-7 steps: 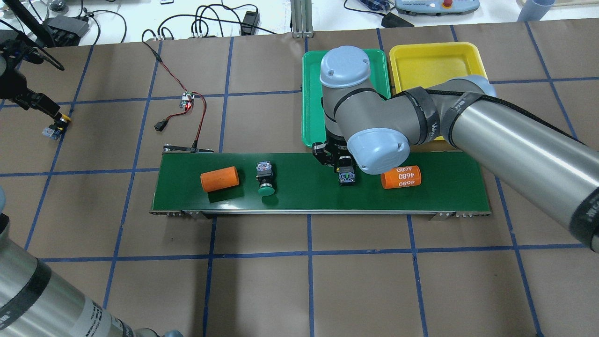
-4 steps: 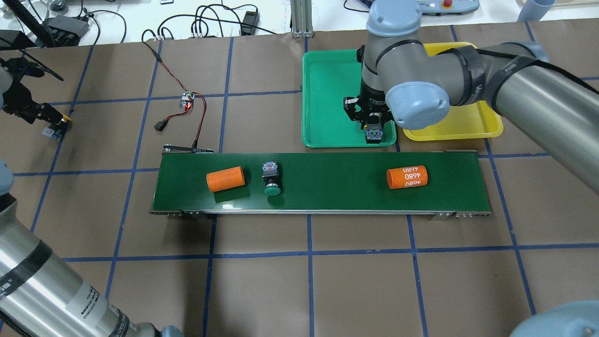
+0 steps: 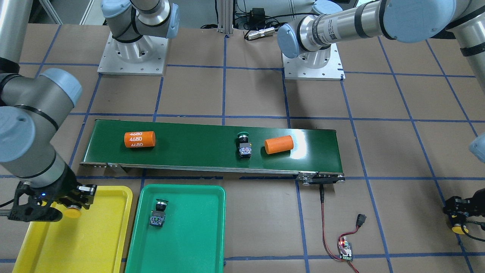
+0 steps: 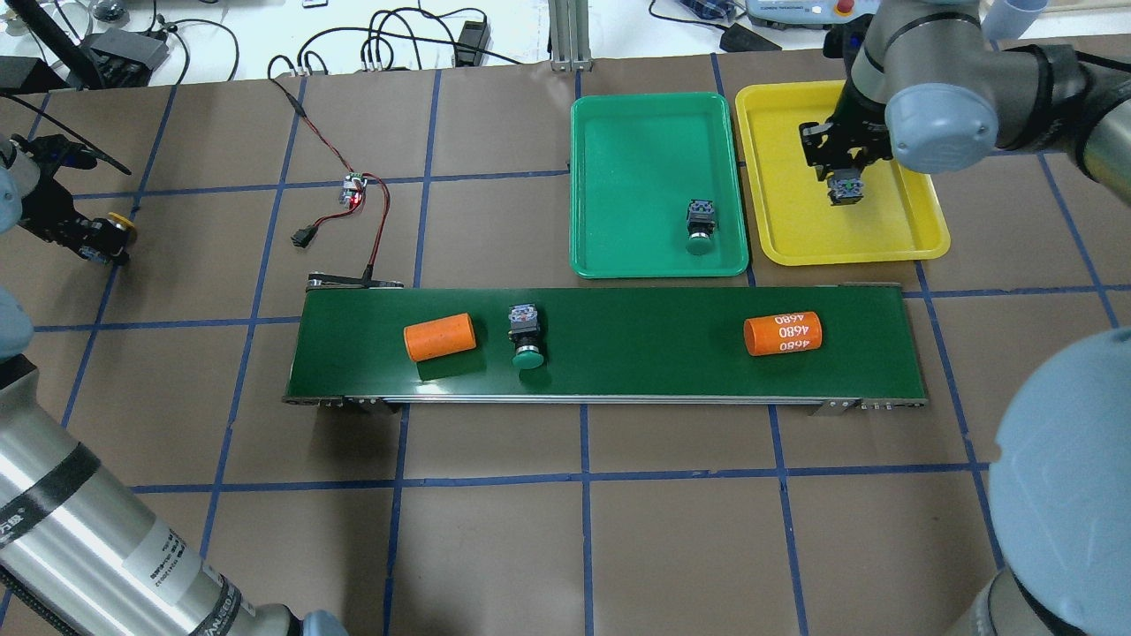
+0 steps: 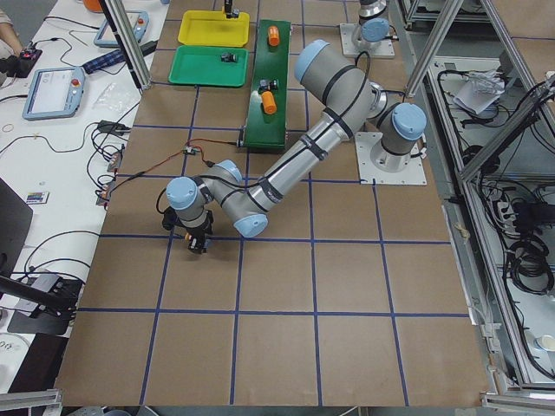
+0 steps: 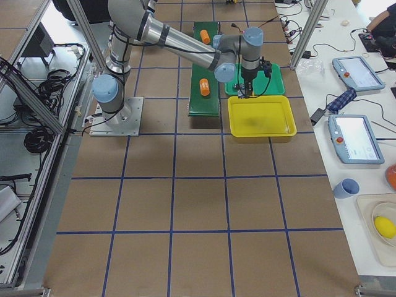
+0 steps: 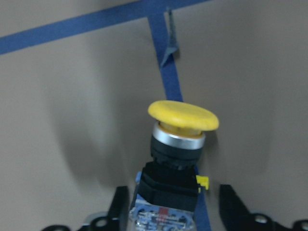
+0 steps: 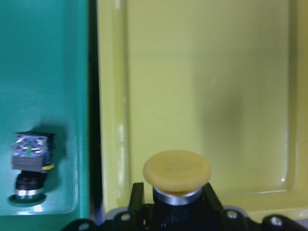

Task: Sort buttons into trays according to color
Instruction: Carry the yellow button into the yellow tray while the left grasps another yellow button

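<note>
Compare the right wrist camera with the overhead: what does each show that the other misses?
Only the right wrist view shows the held button's yellow cap in the right gripper. Only the overhead shows the conveyor belt carrying a green button and two orange cylinders, and the left gripper closing on a second yellow button. Both show the yellow tray under the right gripper and a sorted green button lying in the green tray.

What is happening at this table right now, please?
The two arms are sorting buttons by colour. The right tool holds a yellow button above the yellow tray, not yet released. The left tool is closing on a second yellow button far out at the table's other end. One green button lies in the green tray; the other green button lies on the conveyor belt, beside an orange cylinder.
</note>
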